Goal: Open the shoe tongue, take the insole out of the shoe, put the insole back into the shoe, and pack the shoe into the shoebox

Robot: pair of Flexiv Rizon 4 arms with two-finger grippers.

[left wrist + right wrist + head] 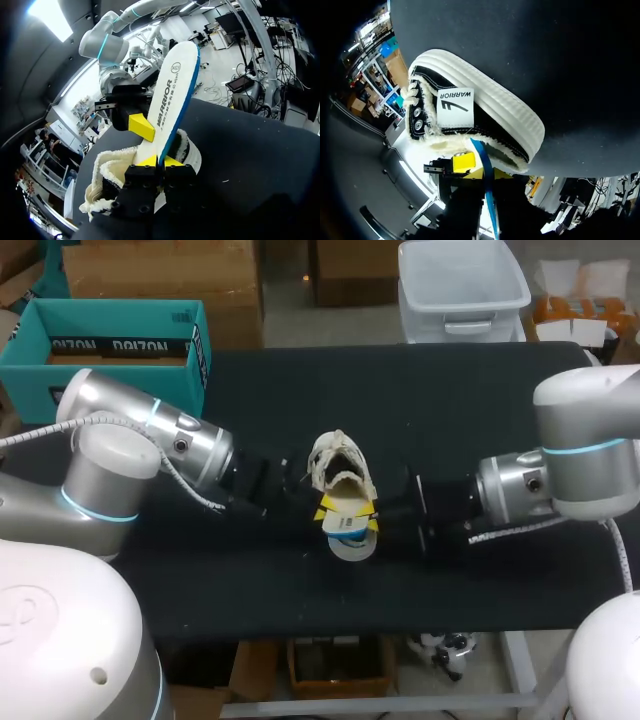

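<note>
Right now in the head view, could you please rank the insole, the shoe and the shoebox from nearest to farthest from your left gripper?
1. insole, held in the left gripper.
2. shoe, just beside it at mid-table.
3. shoebox, far off at the back left.

Left of the shoe (pixel 340 472), the left arm (pixel 150 430) is a silver-grey tube with a cyan ring, white rounded joints and a braided grey cable (pixel 185 485). Right of the shoe, the right arm (pixel 560 465) matches it. The left gripper (pixel 160 161) and right gripper (pixel 490 174) are black blocks with yellow tips; round bolt holes dot the left one's mounts.
</note>
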